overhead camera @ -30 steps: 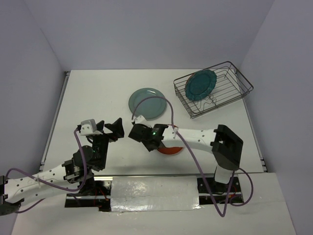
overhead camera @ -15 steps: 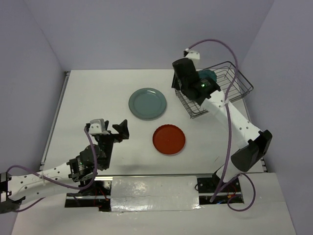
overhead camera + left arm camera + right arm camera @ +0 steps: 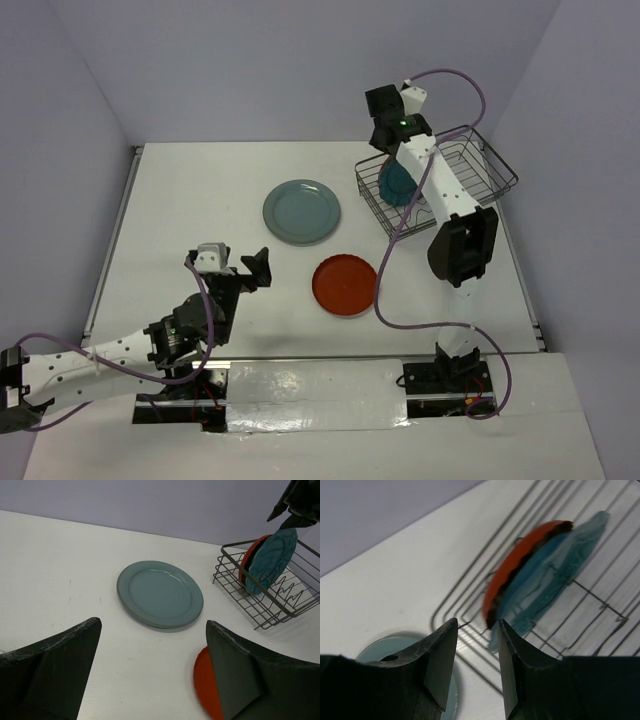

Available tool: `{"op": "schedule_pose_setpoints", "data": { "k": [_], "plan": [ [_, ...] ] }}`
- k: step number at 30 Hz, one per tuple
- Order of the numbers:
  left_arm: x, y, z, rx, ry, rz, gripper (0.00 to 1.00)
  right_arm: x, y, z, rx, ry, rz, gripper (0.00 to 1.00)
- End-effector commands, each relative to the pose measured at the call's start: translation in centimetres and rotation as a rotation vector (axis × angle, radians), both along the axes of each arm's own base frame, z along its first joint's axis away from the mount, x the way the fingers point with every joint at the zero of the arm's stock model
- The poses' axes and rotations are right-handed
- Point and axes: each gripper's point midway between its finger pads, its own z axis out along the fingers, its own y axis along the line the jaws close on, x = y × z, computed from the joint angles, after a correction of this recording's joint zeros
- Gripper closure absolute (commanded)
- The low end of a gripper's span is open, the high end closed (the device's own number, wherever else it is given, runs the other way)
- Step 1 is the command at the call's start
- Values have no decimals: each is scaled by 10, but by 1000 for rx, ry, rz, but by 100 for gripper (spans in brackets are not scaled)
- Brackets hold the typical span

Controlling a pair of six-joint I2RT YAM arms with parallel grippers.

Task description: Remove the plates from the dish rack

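While scanning the top view, finding the white table (image 3: 180,200) carrying everything. Locating the dish rack (image 3: 488,170) sitting at the far right corner, with the right arm reaching over its left end and hiding some of the contents. Seeing there a large part of the teal plate (image 3: 392,185).

Switching to the left wrist view and seeing that teal plate standing on edge, tilted, in the left end of the rack. Also seeing the racked red-orange plate (image 3: 250,555) on edge just behind it, its edge just showing from above. Confirming both in the right wrist view, though blurred.

Locating the grey-green plate (image 3: 301,211) lying flat mid-table, well apart from the rack. Locating the flat red-orange plate (image 3: 345,285) lying nearer the arm bases, close to the grey-green one but not touching.

Noting the right gripper (image 3: 476,630) hanging above the rim of the racked red-orange plate, jaws closing, still partly parted and gripping nothing, with the gap showing only in the right wrist view. Noting the left gripper (image 3: 152,630) hovering over the near left table, jaws spread wide, empty.
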Motion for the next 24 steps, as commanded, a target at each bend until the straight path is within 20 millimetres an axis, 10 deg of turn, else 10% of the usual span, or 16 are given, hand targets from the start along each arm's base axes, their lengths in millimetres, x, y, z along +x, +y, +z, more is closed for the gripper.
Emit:
{"op": "schedule_pose_setpoints", "data": {
  "k": [1, 24],
  "plan": [
    [0, -5, 23, -52, -33, -13, 2, 5, -32, 0, 41, -24, -84, 55],
    [2, -2, 21, -42, -27, 11, 2, 26, -58, -53, 15, 25, -114, 63]
  ]
}}
